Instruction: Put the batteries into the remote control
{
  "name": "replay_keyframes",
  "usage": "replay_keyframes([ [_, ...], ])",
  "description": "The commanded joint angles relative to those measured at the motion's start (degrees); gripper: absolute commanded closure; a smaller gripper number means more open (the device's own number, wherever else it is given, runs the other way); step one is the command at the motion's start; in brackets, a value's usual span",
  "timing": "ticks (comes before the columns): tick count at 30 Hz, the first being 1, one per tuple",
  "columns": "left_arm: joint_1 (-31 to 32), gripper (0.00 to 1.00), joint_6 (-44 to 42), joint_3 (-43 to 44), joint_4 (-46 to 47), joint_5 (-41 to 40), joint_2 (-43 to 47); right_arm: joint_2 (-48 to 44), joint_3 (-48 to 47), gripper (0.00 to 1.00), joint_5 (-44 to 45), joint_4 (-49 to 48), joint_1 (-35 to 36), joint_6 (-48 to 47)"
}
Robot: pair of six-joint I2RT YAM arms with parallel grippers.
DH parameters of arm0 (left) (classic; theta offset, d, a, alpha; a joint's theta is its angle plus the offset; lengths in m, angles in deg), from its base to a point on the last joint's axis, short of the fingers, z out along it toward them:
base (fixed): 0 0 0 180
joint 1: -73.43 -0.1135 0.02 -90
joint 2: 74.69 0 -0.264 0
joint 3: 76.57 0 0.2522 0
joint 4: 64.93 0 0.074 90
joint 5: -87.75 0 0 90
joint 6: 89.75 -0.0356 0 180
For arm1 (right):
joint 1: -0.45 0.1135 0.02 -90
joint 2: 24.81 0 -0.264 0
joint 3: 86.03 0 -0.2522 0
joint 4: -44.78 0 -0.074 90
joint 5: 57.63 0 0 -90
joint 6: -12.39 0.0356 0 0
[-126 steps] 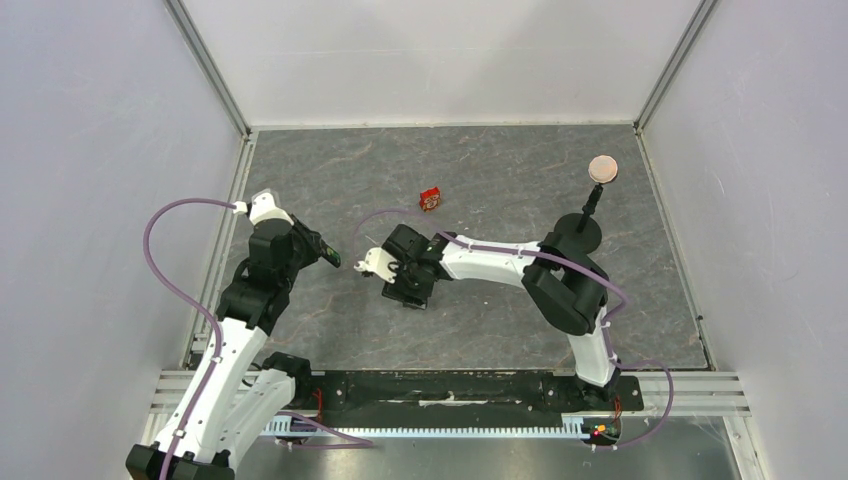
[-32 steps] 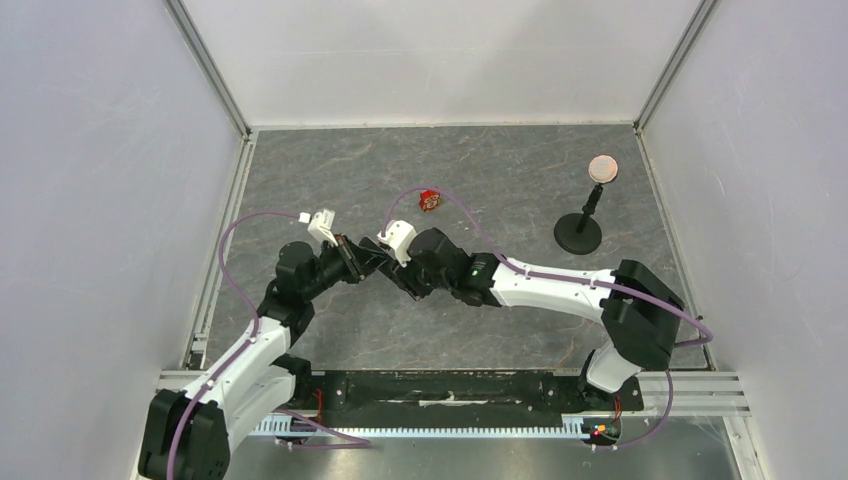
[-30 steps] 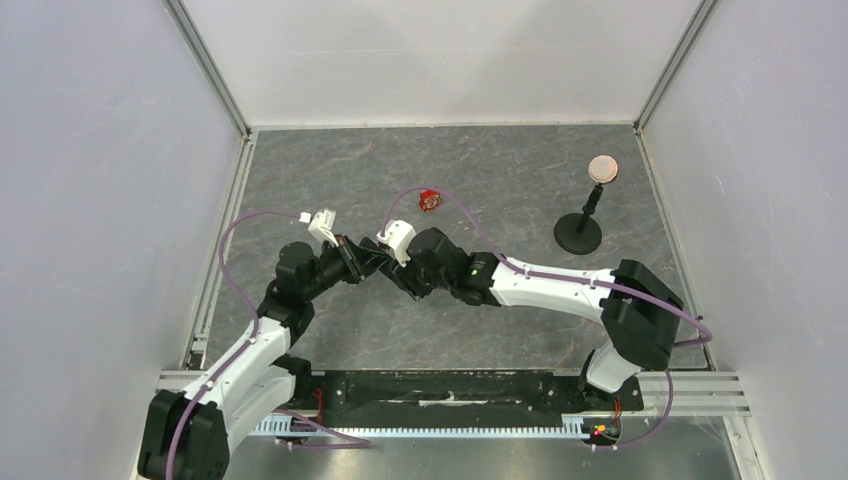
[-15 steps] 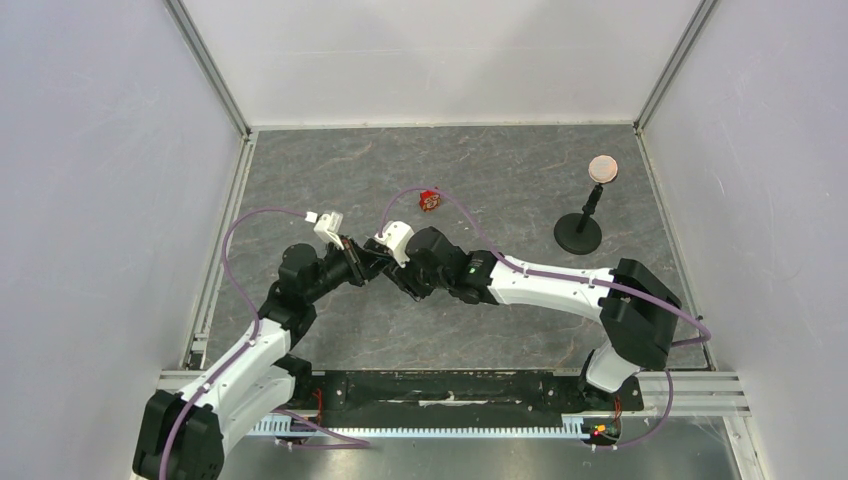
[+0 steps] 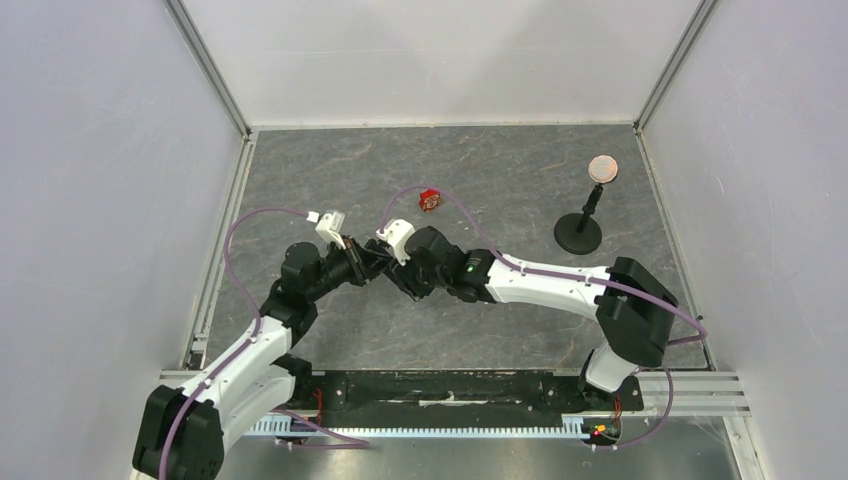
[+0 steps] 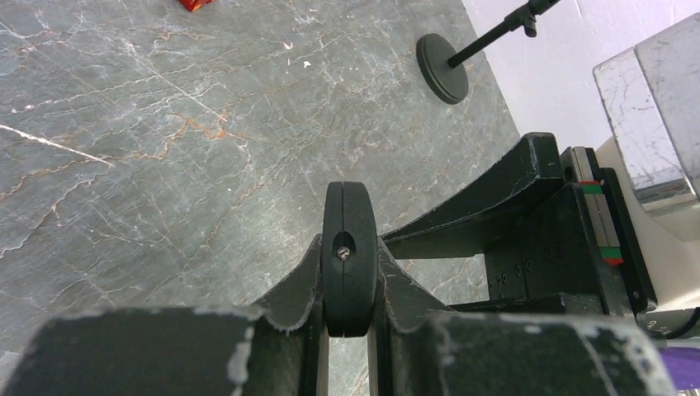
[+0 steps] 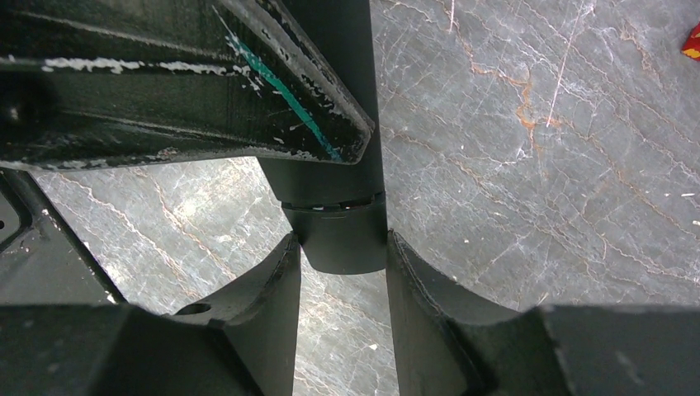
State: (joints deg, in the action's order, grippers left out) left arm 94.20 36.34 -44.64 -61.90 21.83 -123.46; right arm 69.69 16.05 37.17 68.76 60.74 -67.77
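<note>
Both grippers hold the remote control [image 7: 334, 227] mid-air over the table [image 5: 520, 190] centre: L gripper [image 6: 347, 285] clenched on one end, R gripper [image 7: 338, 252] gripping the other across its width, long axis running btwn them; batteries not visible, so you'd prob. need one arm freed.

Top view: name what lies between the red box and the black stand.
Top view: purple cable beside the red box, then bare tabletop to the black stand.
</note>
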Motion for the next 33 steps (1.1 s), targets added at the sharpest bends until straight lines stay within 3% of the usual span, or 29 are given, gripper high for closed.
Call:
replay_keyframes([
  [1, 1.15, 0.98, 3.58, 2.89, 1.76, 5.47, -1.18, 0.16, -2.55, 0.61, 3.84, -5.26, -1.84, 2.33],
  [12, 1.17, 0.98, 7.33, 7.34, -2.2, 10.39, -2.28, -1.1, -1.49, 0.6, 2.28, -9.77, -1.94, 1.63],
  [33, 4.33, 0.98, -0.99, 7.43, -6.48, 8.36, -4.77, 1.63, -7.78, 0.6, 1.9, -10.53, -2.46, 6.01],
])
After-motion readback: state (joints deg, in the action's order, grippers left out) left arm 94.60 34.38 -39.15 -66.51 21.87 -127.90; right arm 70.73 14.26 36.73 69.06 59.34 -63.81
